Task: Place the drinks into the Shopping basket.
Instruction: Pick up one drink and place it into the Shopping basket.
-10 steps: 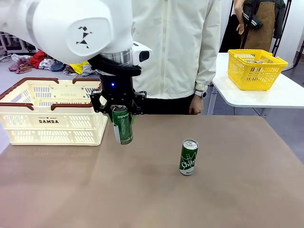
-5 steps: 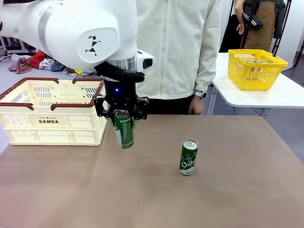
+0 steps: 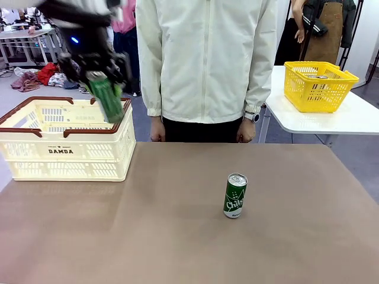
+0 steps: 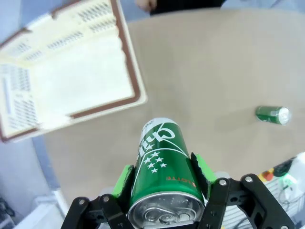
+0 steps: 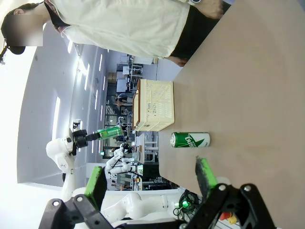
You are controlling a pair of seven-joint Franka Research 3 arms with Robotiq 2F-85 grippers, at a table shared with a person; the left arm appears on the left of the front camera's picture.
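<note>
My left gripper (image 3: 99,83) is shut on a green drink can (image 3: 108,99) and holds it tilted, high over the right end of the cream Shopping basket (image 3: 59,151). In the left wrist view the same can (image 4: 163,164) sits between the green pads (image 4: 125,179), with the basket's brown rim (image 4: 128,57) above and to the left. A second green can (image 3: 235,196) stands upright on the brown table, right of centre. My right gripper (image 5: 150,183) is open, high over the table, looking at that can (image 5: 190,140) and the basket (image 5: 157,114) beyond.
A person in a white jacket (image 3: 204,59) stands at the far edge, hands down by the table. A yellow mesh basket (image 3: 320,86) sits on a white side table at the right. Bare table lies between the standing can and the basket.
My left arm has risen and swung left with the green can, from beside the basket's right end to high above it. The can on the table has not moved.
</note>
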